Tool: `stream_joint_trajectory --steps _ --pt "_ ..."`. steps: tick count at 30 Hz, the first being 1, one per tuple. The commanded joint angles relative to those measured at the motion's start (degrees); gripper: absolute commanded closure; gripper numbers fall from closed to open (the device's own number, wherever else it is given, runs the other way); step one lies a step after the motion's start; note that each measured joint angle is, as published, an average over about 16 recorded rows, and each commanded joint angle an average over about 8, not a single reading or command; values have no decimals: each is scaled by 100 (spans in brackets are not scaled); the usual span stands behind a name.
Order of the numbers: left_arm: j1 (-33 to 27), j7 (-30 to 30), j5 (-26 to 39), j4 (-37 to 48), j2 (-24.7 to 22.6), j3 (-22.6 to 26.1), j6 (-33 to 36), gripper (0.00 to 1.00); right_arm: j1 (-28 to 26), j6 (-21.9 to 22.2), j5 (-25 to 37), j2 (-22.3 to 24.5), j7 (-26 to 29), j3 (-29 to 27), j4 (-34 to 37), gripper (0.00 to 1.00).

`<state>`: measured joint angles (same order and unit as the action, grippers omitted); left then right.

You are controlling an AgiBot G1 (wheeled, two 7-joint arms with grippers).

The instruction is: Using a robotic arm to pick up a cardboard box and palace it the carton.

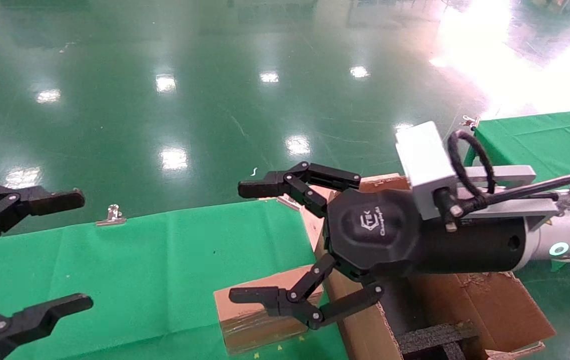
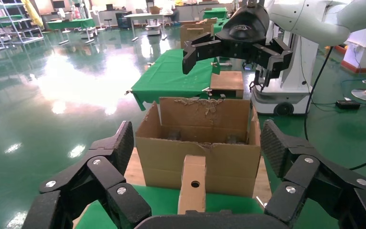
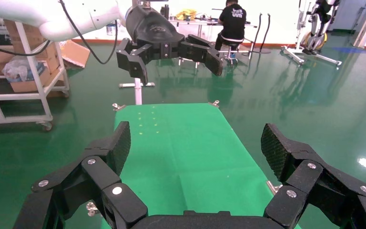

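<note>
The small cardboard box (image 1: 257, 317) lies on the green cloth beside the carton (image 1: 365, 335), which has ragged flaps and black foam (image 1: 435, 337) inside. My right gripper (image 1: 242, 242), on the white arm, is open and empty. It hovers above the box, with its lower finger over the box's far edge. My all-black left gripper (image 1: 80, 250) is open and empty at the table's left end. In the left wrist view the box (image 2: 193, 183), with its round hole, stands before the carton (image 2: 219, 160), with the right gripper (image 2: 238, 45) above. Both wrist views show open pads (image 2: 122, 143) (image 3: 121, 143).
The green-clothed table (image 1: 139, 270) ends at a far edge held by metal clips (image 1: 112, 215), with glossy green floor beyond. A second green table (image 1: 540, 140) stands at the right. In the right wrist view the left gripper (image 3: 169, 47) hangs over the table's far end.
</note>
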<state>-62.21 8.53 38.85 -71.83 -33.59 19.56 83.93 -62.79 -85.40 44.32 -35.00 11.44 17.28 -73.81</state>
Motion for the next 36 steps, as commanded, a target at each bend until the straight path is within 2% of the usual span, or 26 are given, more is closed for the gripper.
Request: stream_joint_trajectory --steps 1,10,23,28,36 --pt "0 0 0 0 0 0 0 100 -2 12 5 8 8 1 2 0" --pt "0 0 0 0 0 1 0 100 -635 -47 1440 -163 237 654 -95 0" --pt "0 -1 -1 0 0 1 0 100 -1541 -298 3497 -828 260 1668 22 0" --pt "-1 -1 -1 0 0 1 0 100 -1837 -330 4093 -1106 241 1990 68 0" --pt "-1 -1 -1 0 1 2 0 100 -2145 -363 4665 -1479 156 2393 229 0"
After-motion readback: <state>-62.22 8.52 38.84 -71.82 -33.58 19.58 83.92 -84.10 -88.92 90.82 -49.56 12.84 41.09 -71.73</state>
